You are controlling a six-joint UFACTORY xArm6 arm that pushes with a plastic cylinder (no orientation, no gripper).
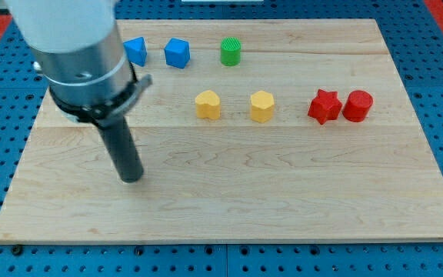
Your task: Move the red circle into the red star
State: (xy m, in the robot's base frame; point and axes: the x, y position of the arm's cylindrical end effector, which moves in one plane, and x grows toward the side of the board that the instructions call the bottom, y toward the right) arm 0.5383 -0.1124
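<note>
The red circle point(358, 105) stands at the view's right on the wooden board point(283, 200). The red star point(324, 106) sits just to its left, touching it or very nearly so. My tip point(132, 177) rests on the board at the view's left, far from both red blocks, below and left of the yellow blocks.
Two yellow blocks point(208, 105) point(261, 106) sit mid-board, left of the red star. Two blue blocks point(135, 51) point(177, 52) and a green cylinder point(231, 51) line the view's top. The arm's grey body point(75, 46) covers the board's upper left corner.
</note>
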